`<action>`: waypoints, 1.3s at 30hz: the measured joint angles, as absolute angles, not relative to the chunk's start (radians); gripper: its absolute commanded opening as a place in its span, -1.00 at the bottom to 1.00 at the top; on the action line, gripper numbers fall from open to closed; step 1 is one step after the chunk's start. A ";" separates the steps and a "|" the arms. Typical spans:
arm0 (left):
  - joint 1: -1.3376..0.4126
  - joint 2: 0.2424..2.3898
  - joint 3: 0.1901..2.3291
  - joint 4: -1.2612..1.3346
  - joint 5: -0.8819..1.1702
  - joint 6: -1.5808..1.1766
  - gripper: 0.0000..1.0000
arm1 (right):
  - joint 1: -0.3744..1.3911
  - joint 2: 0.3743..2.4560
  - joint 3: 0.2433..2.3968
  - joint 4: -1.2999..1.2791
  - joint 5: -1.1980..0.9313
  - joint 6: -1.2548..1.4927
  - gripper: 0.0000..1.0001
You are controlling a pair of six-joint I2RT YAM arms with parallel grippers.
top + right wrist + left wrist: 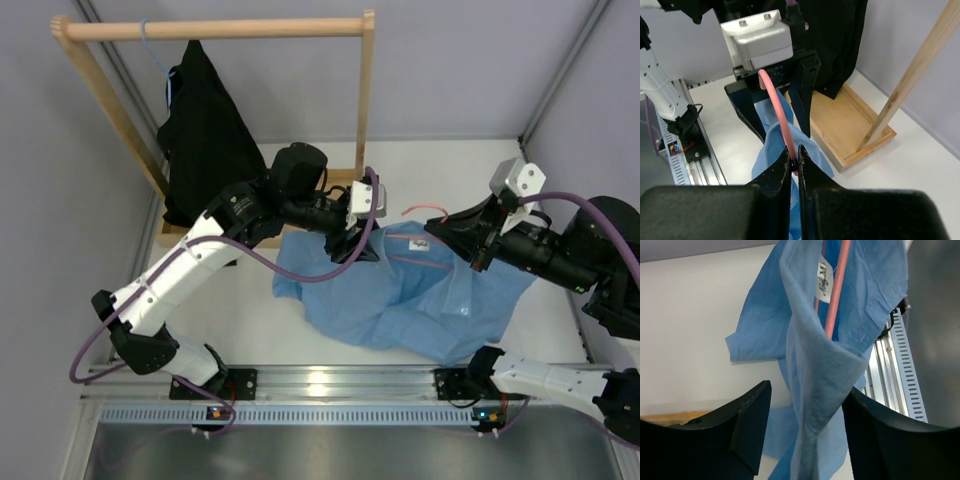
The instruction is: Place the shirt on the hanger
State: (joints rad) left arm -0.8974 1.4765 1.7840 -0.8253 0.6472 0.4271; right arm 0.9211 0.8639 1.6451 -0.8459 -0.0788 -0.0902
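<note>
The right gripper (796, 167) sits closest in its wrist view, its black fingers pressed together on the thin pink wire hanger (777, 107); the left gripper (806, 390) has its fingers (750, 420) apart on either side of a raised fold of the light blue collared button-up fabric shirt (420, 300), one pad at the cloth and the other clear of it, so nothing is pinched there; the step in hand looks like working the hanger into the neck of the shirt; next, I judge, the left fingers must close on that fold and draw it over the hanger's shoulder while the right holds the wire steady; the shirt hangs crumpled above the white table (260, 340) between the arms, right of centre, its collar end lifted at the far side, the wire running past the small white neck label (825, 282) into the cloth; it looks floppy and apt to slide off.
</note>
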 measured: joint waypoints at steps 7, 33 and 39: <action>-0.871 1.473 1.784 -0.834 0.744 0.426 0.51 | 0.921 0.864 1.602 -0.838 -0.102 -0.089 -1.00; -0.784 1.471 1.784 -0.875 0.938 0.419 -1.00 | 0.921 0.739 1.433 -0.746 -0.107 -0.034 0.22; -0.759 1.458 1.778 -0.886 0.992 0.422 -1.00 | 0.921 0.609 1.443 -0.850 -0.104 -0.050 0.16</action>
State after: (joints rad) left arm -0.7589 1.4578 1.7779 -0.8860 0.9924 0.4221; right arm 0.9207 0.6086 1.4433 -0.8497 -0.1036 -0.0502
